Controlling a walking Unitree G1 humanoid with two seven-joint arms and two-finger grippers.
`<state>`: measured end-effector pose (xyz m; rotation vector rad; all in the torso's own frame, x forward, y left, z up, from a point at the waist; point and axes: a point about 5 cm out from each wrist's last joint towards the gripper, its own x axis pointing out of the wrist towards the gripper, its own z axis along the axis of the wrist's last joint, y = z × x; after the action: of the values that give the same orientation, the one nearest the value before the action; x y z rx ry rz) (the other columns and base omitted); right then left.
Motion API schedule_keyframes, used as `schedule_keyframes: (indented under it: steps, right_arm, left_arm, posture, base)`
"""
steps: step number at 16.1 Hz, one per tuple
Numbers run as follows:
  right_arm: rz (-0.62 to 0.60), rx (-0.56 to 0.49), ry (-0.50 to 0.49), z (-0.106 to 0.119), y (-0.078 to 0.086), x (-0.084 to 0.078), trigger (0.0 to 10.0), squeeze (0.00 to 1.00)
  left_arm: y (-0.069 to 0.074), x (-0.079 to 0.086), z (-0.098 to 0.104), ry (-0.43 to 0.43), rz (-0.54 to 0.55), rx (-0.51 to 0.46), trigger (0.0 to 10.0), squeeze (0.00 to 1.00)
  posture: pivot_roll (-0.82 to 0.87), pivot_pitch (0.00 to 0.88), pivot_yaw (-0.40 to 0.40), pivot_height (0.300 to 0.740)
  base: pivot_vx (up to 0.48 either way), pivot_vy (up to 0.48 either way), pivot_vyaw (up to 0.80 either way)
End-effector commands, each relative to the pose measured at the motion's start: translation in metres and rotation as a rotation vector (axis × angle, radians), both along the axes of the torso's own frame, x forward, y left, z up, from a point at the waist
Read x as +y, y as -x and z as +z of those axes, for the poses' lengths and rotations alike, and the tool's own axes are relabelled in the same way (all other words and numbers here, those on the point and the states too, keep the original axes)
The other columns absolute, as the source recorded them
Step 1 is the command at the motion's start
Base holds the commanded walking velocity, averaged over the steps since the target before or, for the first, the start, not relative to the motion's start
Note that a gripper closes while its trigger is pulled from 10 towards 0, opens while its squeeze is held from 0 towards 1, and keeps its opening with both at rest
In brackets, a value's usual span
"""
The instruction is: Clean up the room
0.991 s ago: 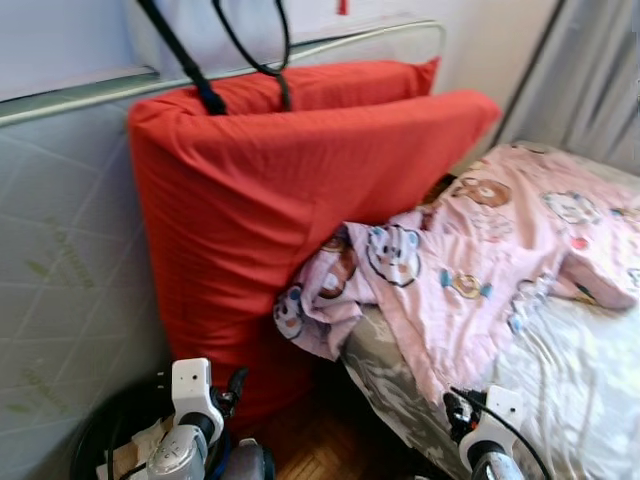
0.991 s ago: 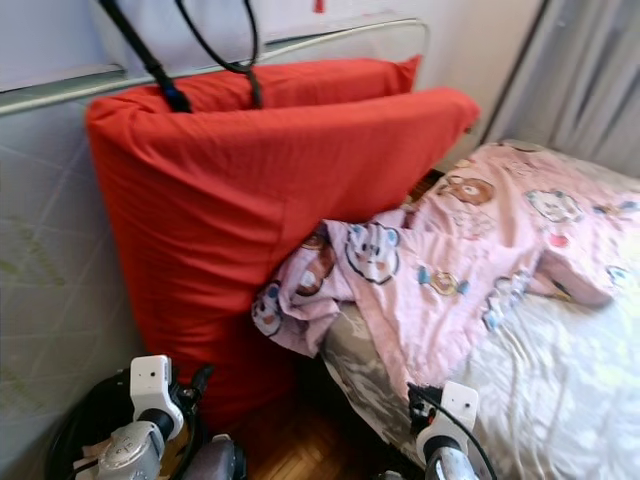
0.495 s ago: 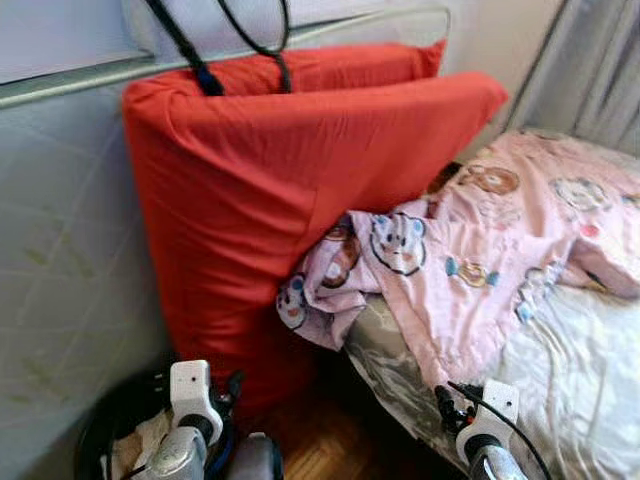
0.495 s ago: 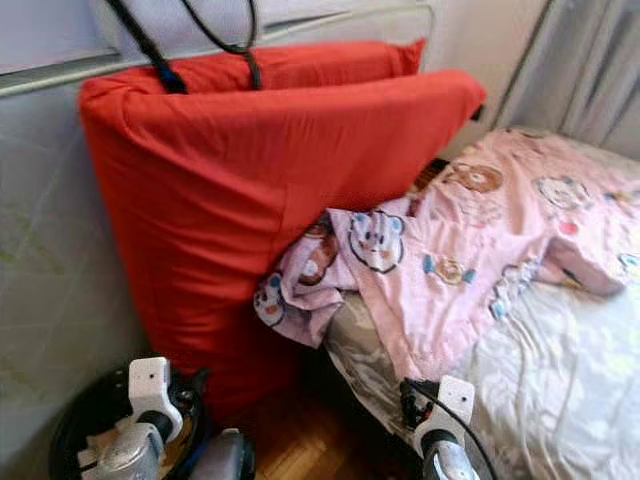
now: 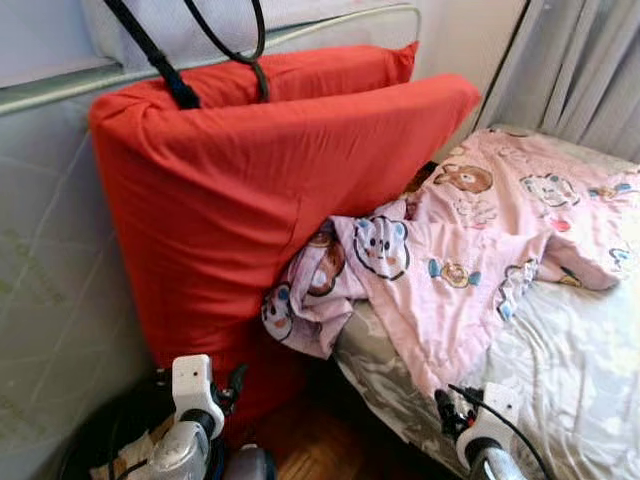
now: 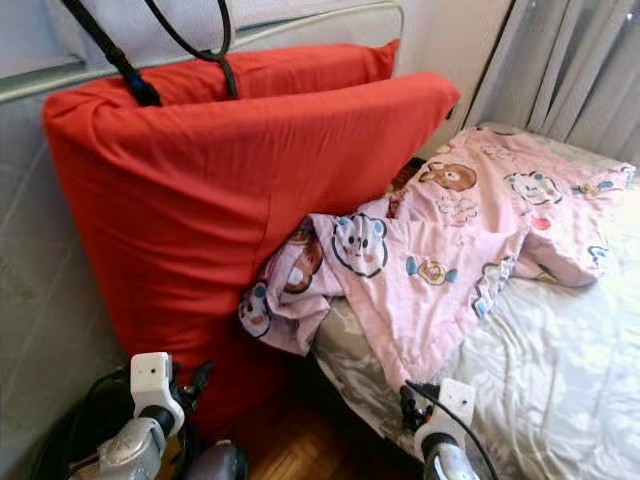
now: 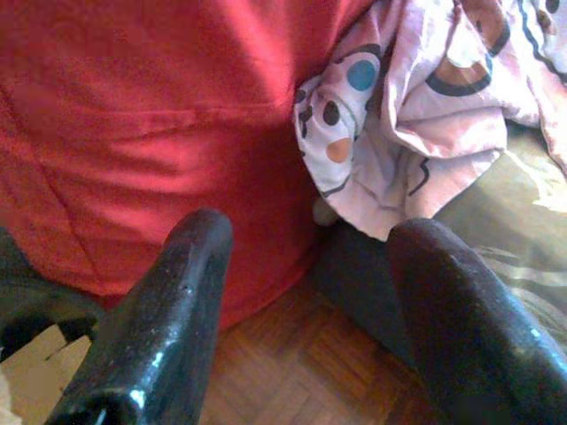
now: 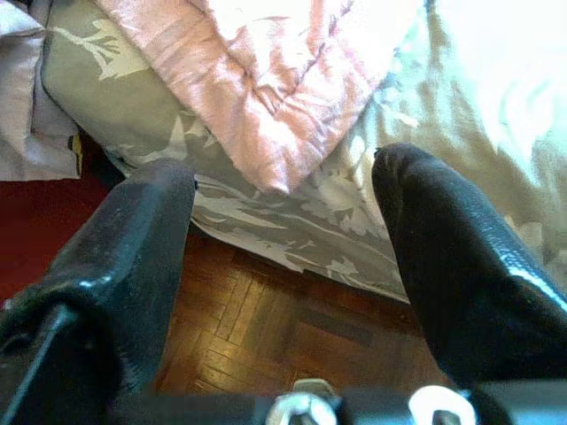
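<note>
So my pink cartoon-print blanket (image 5: 470,265) is all crumpled up on the bed (image 5: 580,370), one corner spilling off the edge against the big red cushion (image 5: 250,190) that's standing upright.

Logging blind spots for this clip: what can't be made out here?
- Black bin: contents cut off by the left eye view's bottom edge and the left arm.
- Floor under the bed: hidden by the bed itself.
- What stands behind the red mattress: hidden by it.
</note>
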<state>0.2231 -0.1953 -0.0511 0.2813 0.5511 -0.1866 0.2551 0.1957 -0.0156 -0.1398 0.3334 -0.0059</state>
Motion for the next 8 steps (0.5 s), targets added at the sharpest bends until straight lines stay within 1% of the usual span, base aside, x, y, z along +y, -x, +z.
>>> schedule_keyframes:
  steps: [1,8]
  right_arm:
    - [-0.001,-0.003,-0.001,0.0014,-0.0025,-0.0005,10.0,0.00]
    - [0.013,-0.006,0.000,0.0036,-0.0069,0.0010,10.0,0.00]
  left_arm:
    - [-0.0005,0.0017,0.0004,0.005,0.009,0.001,10.0,0.00]
    - [-0.0026,0.0030,0.0018,0.010,0.019,-0.001,10.0,0.00]
  posture:
    - [0.04,0.000,-0.060,0.635]
    - [0.04,0.000,-0.059,0.635]
  base:
    - [0.307,0.000,0.00]
    - [0.313,0.000,0.00]
